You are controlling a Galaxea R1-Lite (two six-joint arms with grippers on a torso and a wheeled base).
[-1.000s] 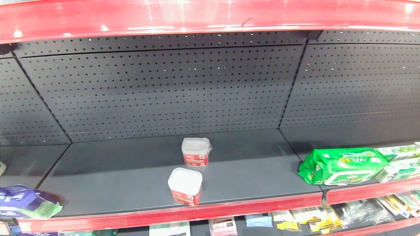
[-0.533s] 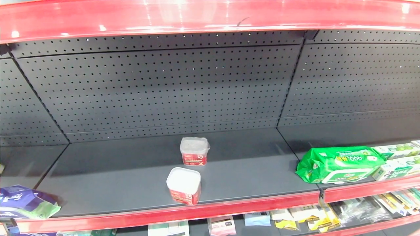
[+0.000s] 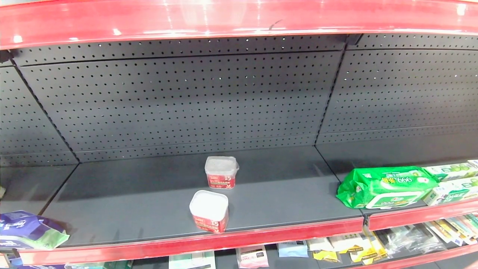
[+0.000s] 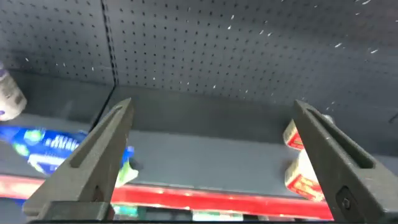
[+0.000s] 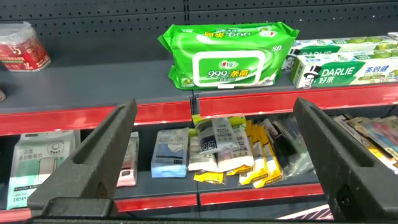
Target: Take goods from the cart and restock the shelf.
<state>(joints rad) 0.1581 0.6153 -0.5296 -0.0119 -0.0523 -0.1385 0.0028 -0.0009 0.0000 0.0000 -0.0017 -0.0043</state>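
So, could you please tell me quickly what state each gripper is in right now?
Left gripper: open, holding nothing.
Right gripper: open, holding nothing.

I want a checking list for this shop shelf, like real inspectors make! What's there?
Surface: grey shelf, mostly bare, red front lip.
Job's things: front tub near the lip, back tub behind it, both upright, apart.
Clutter: green wipes pack lying at right, boxes beside it, blue pack at left.
Grippers: left gripper open, empty; right gripper open, empty.
Cables: nothing seen.
Surroundings: pegboard wall behind; lower shelf with small packets.
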